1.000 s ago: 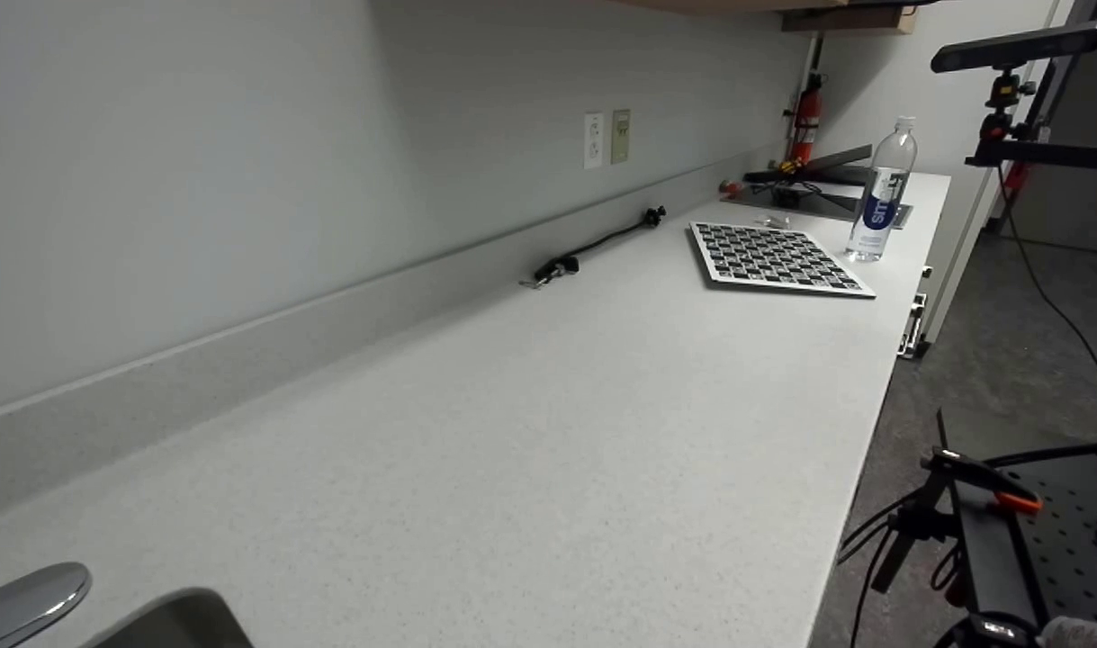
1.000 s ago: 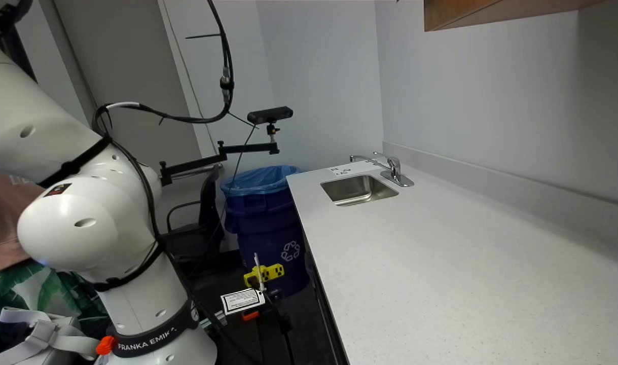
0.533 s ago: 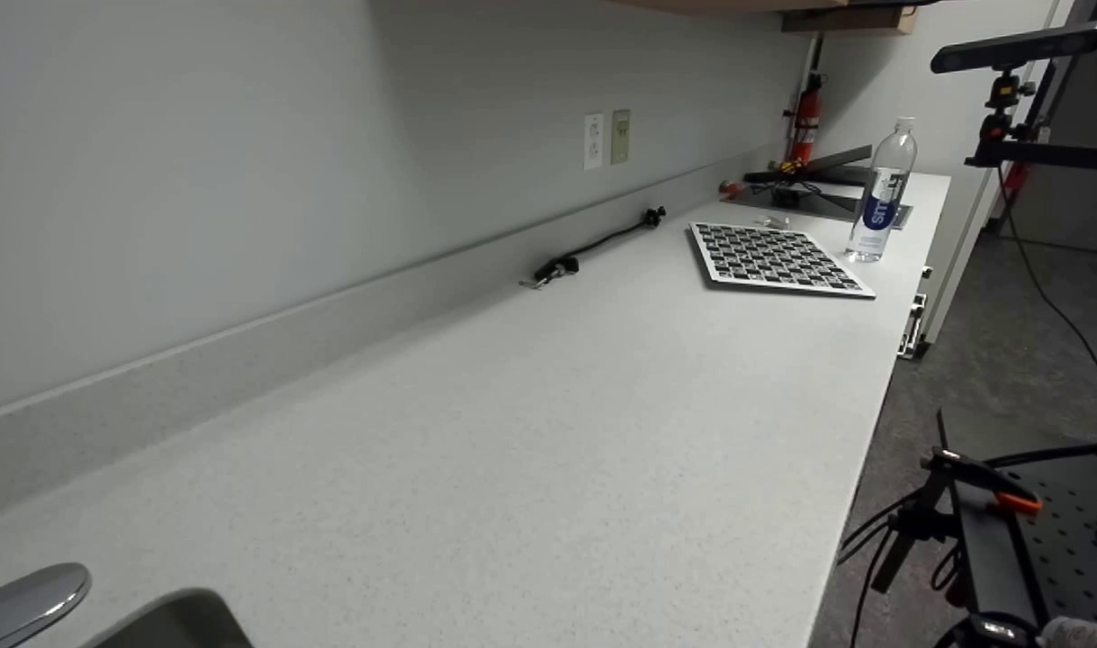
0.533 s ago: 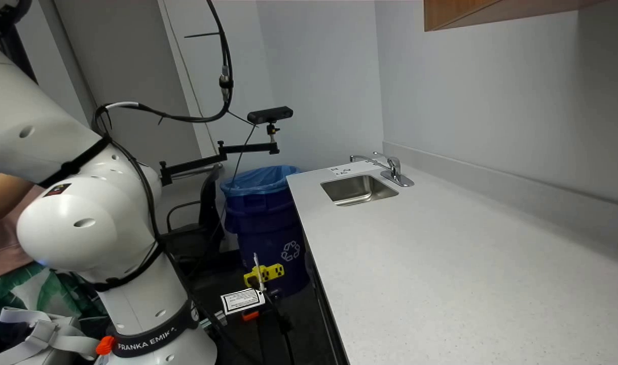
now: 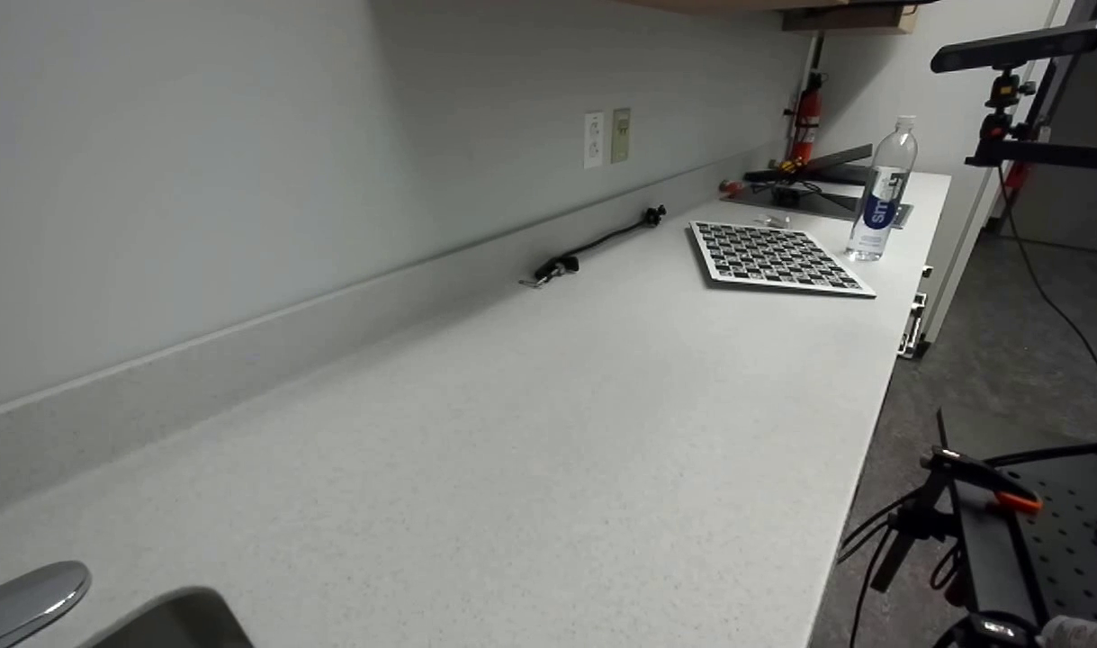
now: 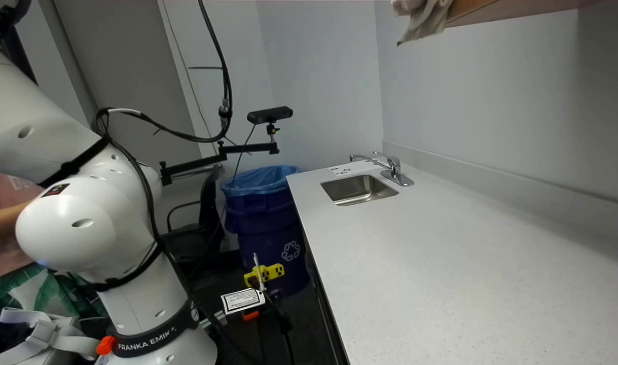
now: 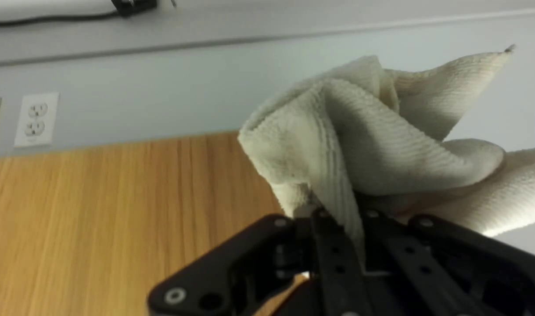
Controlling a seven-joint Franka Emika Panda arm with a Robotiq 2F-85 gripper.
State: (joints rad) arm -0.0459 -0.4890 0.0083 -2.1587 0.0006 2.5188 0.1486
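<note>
A white ribbed cloth (image 7: 381, 145) fills the middle and right of the wrist view, bunched and folded. My gripper (image 7: 344, 219) is shut on it, with a fold pinched between the fingers. The cloth (image 6: 423, 19) also hangs into the top of an exterior view, in front of the corner of a wooden cabinet (image 6: 491, 11) and high above the counter (image 6: 440, 263). The gripper itself is out of both exterior views. The arm (image 6: 75, 218) stands beside the counter.
A steel sink (image 6: 359, 190) and faucet (image 6: 395, 171) are at one counter end. Along it lie a black cable (image 5: 602, 241), a checkered board (image 5: 773, 259) and a plastic bottle (image 5: 881, 193). A blue bin (image 6: 265, 228) and a person (image 6: 4, 223) stand nearby.
The cloth has come down into the top of an exterior view by the cabinet corner. The arm's hanging cable has dropped slightly. The person's arm has moved. Objects on the counter are unchanged.
</note>
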